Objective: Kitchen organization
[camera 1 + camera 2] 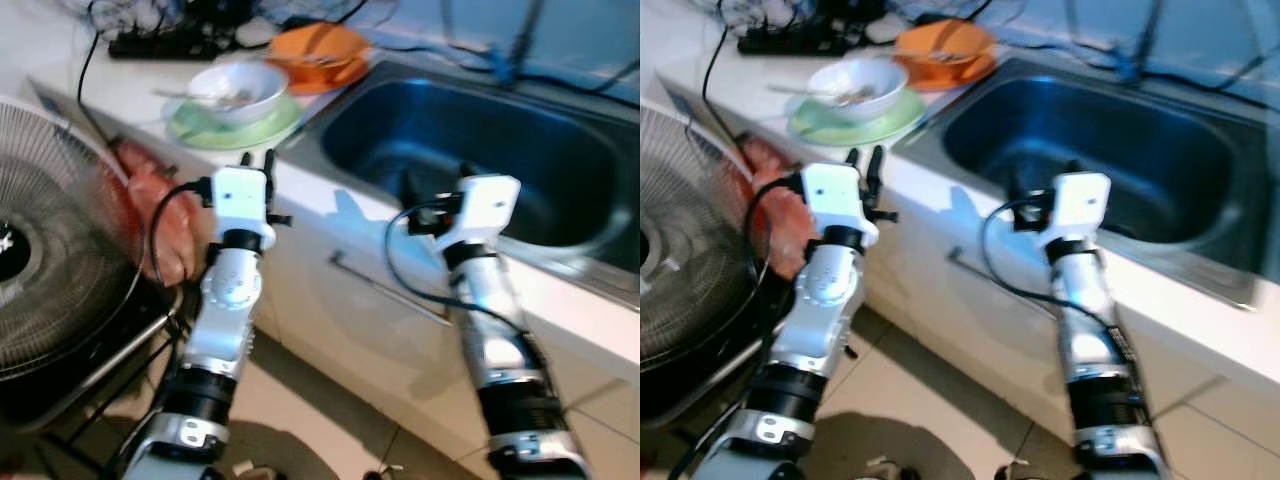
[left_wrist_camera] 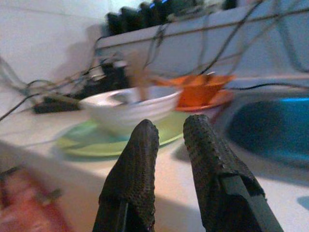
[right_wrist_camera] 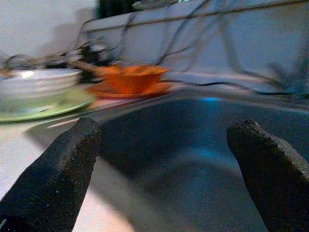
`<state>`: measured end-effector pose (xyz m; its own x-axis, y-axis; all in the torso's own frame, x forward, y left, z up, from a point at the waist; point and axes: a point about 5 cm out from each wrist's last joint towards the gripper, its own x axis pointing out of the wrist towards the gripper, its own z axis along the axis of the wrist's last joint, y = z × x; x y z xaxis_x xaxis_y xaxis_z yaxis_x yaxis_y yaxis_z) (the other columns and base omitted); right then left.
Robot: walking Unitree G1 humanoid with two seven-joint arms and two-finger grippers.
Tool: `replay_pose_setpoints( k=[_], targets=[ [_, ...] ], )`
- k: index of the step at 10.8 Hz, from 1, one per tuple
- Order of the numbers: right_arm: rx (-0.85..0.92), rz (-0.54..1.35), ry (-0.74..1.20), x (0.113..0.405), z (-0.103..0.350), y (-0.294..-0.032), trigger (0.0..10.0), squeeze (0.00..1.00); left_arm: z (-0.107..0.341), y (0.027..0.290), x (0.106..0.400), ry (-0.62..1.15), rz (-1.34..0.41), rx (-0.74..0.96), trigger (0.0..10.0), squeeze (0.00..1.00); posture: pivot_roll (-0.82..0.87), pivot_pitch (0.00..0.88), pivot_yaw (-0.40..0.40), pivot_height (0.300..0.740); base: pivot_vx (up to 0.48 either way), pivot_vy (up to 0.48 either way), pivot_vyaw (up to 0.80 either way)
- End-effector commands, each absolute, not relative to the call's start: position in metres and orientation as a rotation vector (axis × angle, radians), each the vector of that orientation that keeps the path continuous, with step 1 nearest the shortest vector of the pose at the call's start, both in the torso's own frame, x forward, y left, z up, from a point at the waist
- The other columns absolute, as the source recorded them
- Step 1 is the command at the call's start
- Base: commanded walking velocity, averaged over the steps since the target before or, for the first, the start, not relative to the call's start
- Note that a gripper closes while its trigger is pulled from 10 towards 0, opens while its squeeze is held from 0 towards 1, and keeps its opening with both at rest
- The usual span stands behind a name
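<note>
A white bowl (image 1: 237,92) with a spoon in it stands on a green plate (image 1: 195,130) on the white counter. Behind it an orange bowl (image 1: 318,45) sits on an orange plate (image 1: 335,78). To their right lies the steel sink (image 1: 400,135), its basin dark. My left gripper (image 1: 257,158) is raised at the counter's front edge, just short of the green plate, fingers (image 2: 137,145) close together and holding nothing. My right gripper (image 1: 437,182) hovers over the sink's near rim, fingers (image 3: 72,150) spread wide, nothing between them.
A big round fan (image 1: 50,270) stands at my left, with a reddish bag (image 1: 155,215) between it and the cabinet. A black power strip (image 1: 170,40) and cables lie at the counter's back. A cabinet handle (image 1: 385,290) runs below the counter edge.
</note>
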<state>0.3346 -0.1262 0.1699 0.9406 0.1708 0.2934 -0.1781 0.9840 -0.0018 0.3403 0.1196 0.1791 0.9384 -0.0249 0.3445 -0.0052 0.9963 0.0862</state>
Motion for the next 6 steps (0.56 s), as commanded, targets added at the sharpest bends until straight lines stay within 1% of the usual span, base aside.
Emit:
replay_pose_setpoints(
  k=[1,2,6],
  targets=[
    [0.015,0.173,-0.31,0.3349,0.1735,-0.1296,10.0,0.0,0.1796,0.1197,0.3405,-0.353,-0.011,0.084,10.0,0.0,-0.03,0.126,0.042,0.74,0.304,0.0,0.41],
    [0.015,0.175,-0.313,0.3346,0.1739,-0.1291,10.0,0.0,0.1797,0.1192,0.3404,-0.354,-0.013,0.084,10.0,0.0,-0.03,0.124,0.042,0.74,0.304,0.0,0.65],
    [0.021,0.175,-0.311,0.3348,0.1736,-0.1294,10.0,0.0,0.1796,0.1185,0.3405,-0.354,-0.017,0.082,10.0,0.0,-0.03,0.126,0.041,0.74,0.304,0.0,0.0]
  ],
)
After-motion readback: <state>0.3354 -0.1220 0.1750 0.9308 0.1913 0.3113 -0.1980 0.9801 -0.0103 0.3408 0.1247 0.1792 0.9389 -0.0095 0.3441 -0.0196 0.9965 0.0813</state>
